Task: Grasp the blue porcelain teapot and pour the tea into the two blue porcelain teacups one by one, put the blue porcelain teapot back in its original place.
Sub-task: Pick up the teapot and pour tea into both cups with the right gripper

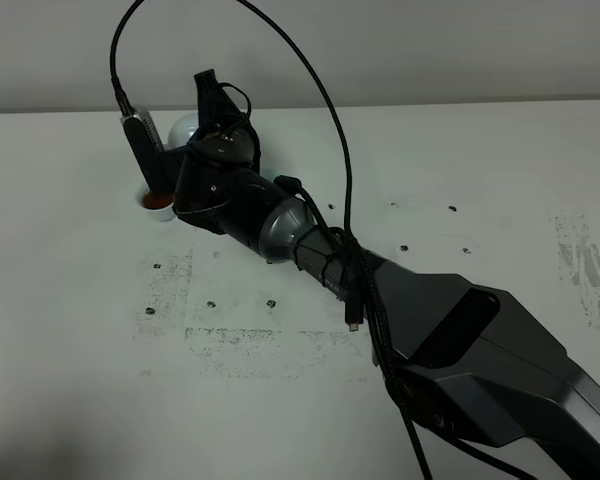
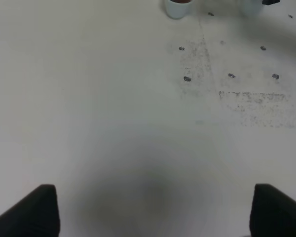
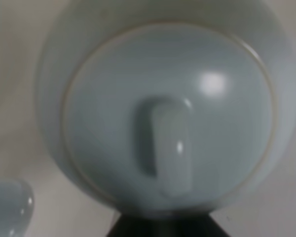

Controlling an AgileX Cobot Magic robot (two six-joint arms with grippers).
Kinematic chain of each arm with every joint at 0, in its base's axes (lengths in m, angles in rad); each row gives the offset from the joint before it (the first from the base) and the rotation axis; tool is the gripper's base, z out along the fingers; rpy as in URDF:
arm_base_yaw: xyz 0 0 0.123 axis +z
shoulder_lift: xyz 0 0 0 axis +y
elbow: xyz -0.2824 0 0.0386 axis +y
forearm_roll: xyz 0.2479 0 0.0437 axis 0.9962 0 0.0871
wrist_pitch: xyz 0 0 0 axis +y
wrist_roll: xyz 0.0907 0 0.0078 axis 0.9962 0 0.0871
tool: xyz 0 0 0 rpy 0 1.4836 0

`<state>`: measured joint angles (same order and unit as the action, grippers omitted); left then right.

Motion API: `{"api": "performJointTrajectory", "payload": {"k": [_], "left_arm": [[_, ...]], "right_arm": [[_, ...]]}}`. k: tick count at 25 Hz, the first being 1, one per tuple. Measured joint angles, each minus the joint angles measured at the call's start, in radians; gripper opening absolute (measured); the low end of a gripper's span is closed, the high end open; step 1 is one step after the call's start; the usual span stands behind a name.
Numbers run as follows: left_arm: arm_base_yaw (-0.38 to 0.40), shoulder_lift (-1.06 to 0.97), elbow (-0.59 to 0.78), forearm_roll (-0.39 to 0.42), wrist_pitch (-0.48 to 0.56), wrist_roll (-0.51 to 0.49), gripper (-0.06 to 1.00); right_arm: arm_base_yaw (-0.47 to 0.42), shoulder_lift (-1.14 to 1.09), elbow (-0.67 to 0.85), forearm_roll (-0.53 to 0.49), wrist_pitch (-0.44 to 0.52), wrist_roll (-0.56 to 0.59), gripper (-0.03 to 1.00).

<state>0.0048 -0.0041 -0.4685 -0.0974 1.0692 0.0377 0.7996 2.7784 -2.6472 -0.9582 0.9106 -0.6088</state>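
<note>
While the right claw (image 3: 163,227) is clenched tight, its dark tip at the bottom edge of the right wrist view sits against the round, pale sky-blue glazed porcelain teapot (image 3: 167,113), grasping it. The part it grips is hidden. The teapot fills almost that whole view, with its lid ring and a raised knob facing the camera. In the lower left corner of that view, just beside the pot, part of a small pale blue porcelain cup (image 3: 7,210) shows; I cannot tell which of the two it is.

The left claw (image 2: 153,210) is released. Its two black fingers (image 2: 37,210) stand wide apart in the lower corners of the left wrist view, with only bare table between them.

In the exterior high view the dark right arm (image 1: 450,320) stretches from the lower right to the upper left of the frame. There the teapot shows as a pale curve behind the wrist. Just below it stands a small pale blue handleless teacup with reddish tea inside (image 1: 158,203).

The white table (image 1: 500,160) carries scattered dark specks and grey scuffed patches. Black cables (image 1: 330,100) arch over the arm. Beyond the table's far edge, a plain pale wall (image 1: 430,50) runs across the top of the frame.
</note>
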Motion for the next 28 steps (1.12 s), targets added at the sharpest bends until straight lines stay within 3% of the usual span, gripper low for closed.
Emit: {"api": "performJointTrajectory", "payload": {"k": [7,14,18,21,28], "left_arm": [[0.0,0.0,0.0,0.0,0.0,0.0,0.74],[0.0,0.0,0.0,0.0,0.0,0.0,0.74],[0.0,0.0,0.0,0.0,0.0,0.0,0.74],[0.0,0.0,0.0,0.0,0.0,0.0,0.74],[0.0,0.0,0.0,0.0,0.0,0.0,0.74]], "right_arm": [[-0.037,-0.087,0.0,0.163,0.087,0.098,0.04],[-0.077,-0.145,-0.001,0.484,0.259,0.084,0.04],[-0.077,-0.155,-0.001,0.536,0.311,0.077,0.04],[-0.079,-0.179,-0.017,0.573,0.33,0.08,0.04],[-0.078,-0.218,-0.03,0.787,0.329,0.134,0.04]]}}
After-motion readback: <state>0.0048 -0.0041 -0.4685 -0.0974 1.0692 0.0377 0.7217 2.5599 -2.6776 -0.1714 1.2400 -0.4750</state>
